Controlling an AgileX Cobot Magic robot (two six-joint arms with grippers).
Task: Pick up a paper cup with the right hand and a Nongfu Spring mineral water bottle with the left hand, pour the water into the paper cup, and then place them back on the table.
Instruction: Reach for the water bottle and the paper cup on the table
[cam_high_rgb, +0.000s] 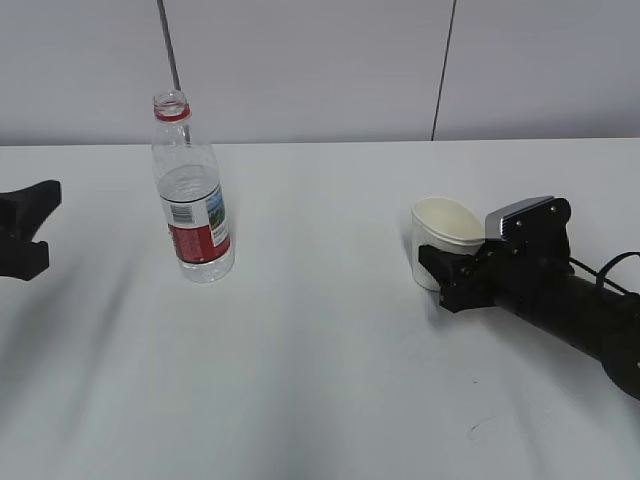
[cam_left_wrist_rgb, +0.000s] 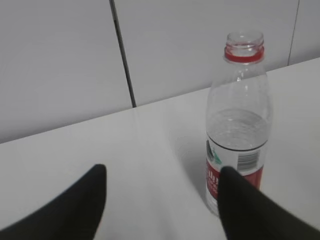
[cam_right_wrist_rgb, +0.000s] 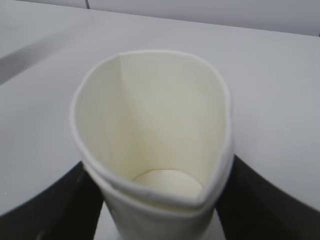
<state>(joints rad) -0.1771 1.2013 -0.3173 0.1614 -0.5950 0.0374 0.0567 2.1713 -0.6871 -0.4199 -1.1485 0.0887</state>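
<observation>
The paper cup stands on the white table at the right, its rim squeezed out of round. My right gripper is shut on the paper cup; in the right wrist view the cup fills the frame between the two black fingers. The Nongfu Spring bottle stands upright at the left, uncapped, partly filled. My left gripper is open at the far left edge, apart from the bottle. In the left wrist view the bottle stands beyond the right fingertip of the open gripper.
A grey wall with dark vertical seams runs behind the table. A tiny dark scuff marks the tabletop near the front right. Bare tabletop lies between bottle and cup.
</observation>
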